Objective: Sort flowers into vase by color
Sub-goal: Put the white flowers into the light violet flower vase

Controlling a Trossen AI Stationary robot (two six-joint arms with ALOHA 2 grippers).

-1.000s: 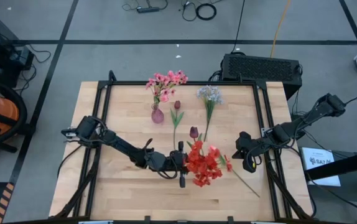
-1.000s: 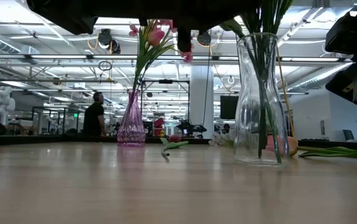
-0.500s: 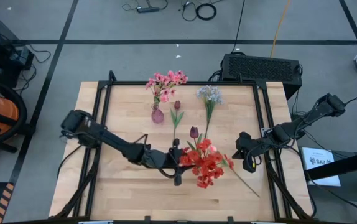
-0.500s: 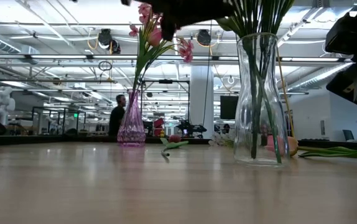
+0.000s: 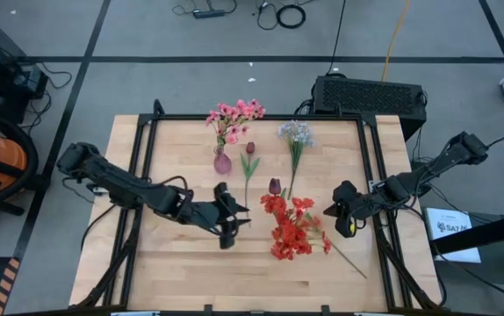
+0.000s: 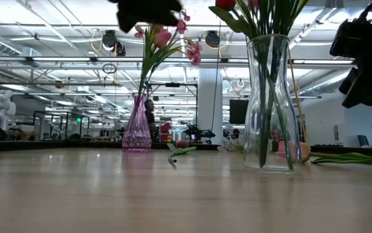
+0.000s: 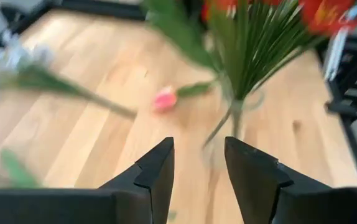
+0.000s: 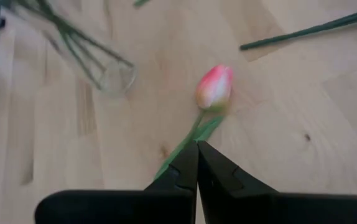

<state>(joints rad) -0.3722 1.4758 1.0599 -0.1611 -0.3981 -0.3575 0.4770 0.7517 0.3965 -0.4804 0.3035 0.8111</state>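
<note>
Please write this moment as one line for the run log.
left gripper: open, empty, beside clear vase | red flowers: in clear vase | right gripper: shut, waiting at table's right | pink flowers: in pink vase

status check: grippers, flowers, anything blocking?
Left gripper open, empty, beside the clear vase of red flowers. Right gripper shut, empty, waiting right. Pink bud, maroon tulip lie unsorted. Nothing blocking.

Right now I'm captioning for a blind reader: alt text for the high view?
Seen from above, red flowers stand bunched mid-table, with the left tool open and empty beside them. Pink flowers fill a pink vase farther back; loose stems lie between. The right tool waits shut at the table's right.
</note>
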